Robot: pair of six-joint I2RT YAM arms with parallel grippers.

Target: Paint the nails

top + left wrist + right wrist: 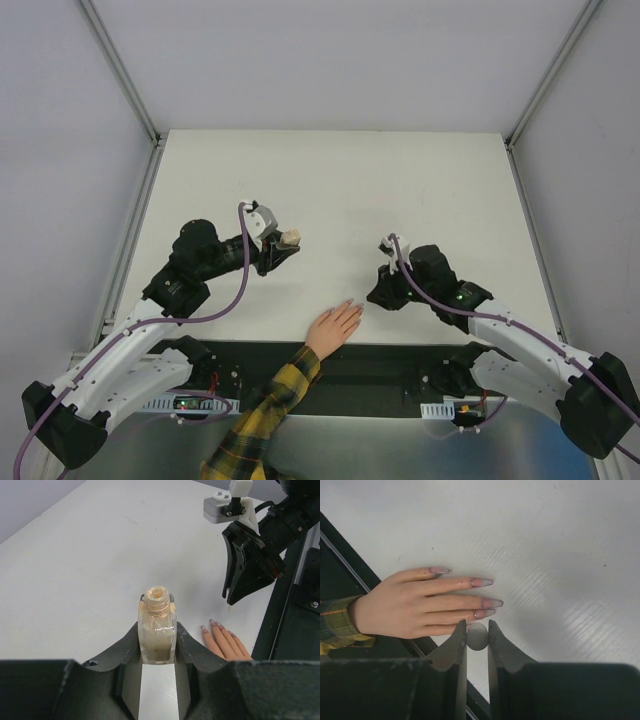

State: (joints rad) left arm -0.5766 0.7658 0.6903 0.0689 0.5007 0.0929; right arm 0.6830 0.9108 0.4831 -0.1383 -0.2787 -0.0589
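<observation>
1. Person's hand lies flat, palm down, on the white worktop at its near edge, fingers stretched out and close together. Yellow-and-black plaid sleeve trails behind it.
2. Nails are long and pinkish, at the tips of those fingers, facing up.
3. Right hand sits just beside the person's hand, by the fingertips. It pinches a small round grey cap between its fingers.
4. In the left wrist view, a thin pale tip sticks out under the right hand, just past the nails and apart from them.
5. Left hand is well apart from the person's hand, further in on the worktop and off to the left. It's clamped on a small bottle.
6. Bottle is upright, neck uncapped, beige liquid inside.
</observation>
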